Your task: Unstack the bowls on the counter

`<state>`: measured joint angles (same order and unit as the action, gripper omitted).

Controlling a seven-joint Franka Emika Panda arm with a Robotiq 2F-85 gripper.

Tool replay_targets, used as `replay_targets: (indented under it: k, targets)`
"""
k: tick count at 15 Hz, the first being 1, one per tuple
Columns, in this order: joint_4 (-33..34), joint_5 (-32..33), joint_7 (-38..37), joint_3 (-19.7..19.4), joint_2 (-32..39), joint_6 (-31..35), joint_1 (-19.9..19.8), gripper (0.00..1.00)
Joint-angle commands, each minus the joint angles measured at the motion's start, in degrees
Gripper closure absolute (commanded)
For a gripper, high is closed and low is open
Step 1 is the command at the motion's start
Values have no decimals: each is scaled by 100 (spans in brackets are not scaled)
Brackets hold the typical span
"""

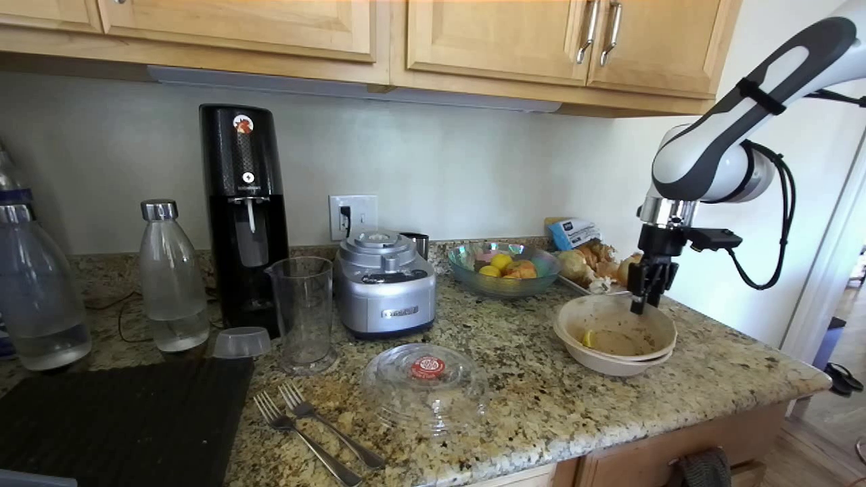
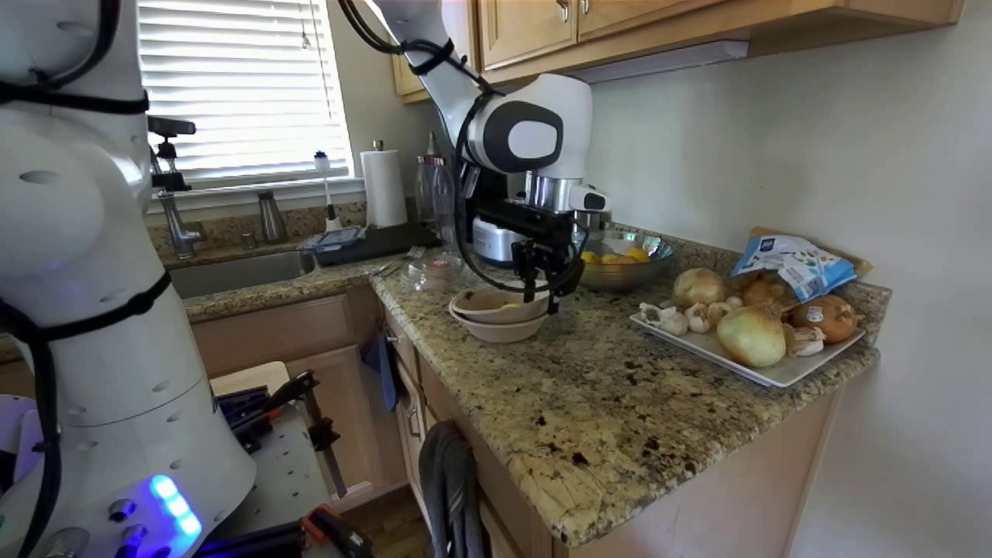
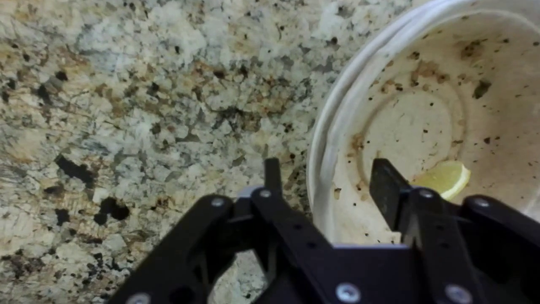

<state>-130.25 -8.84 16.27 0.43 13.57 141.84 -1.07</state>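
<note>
Two beige bowls are stacked on the granite counter (image 1: 534, 396). The upper bowl (image 1: 622, 335) sits slightly tilted and off-centre in the lower bowl (image 1: 612, 366); the stack also shows in an exterior view, upper bowl (image 2: 490, 307) over lower bowl (image 2: 496, 332). The upper bowl holds a lemon wedge (image 3: 450, 177) and food specks. My gripper (image 1: 645, 303) points down at the stack's edge. In the wrist view my gripper (image 3: 327, 169) is open, one finger outside the rims and the other over the upper bowl's inside. Nothing is held between the fingers.
A glass bowl with fruit (image 1: 460, 270) and a white tray of onions and garlic (image 2: 783, 380) stand near the stack. A clear plastic lid (image 1: 426, 392), a food processor (image 1: 385, 297), a clear pitcher (image 1: 302, 318) and two forks (image 1: 318, 433) stand further along.
</note>
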Motion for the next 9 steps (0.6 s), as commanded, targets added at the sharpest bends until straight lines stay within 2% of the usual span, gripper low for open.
replay_targets:
  k: [1,4,7,9]
  targets:
    - [-4,-141,271,135,-11,115,-174,74]
    - [28,-109,246,137,14,79,-191,92]
    - [44,-69,198,129,30,50,-180,97]
    - [48,-73,210,139,13,26,-181,95]
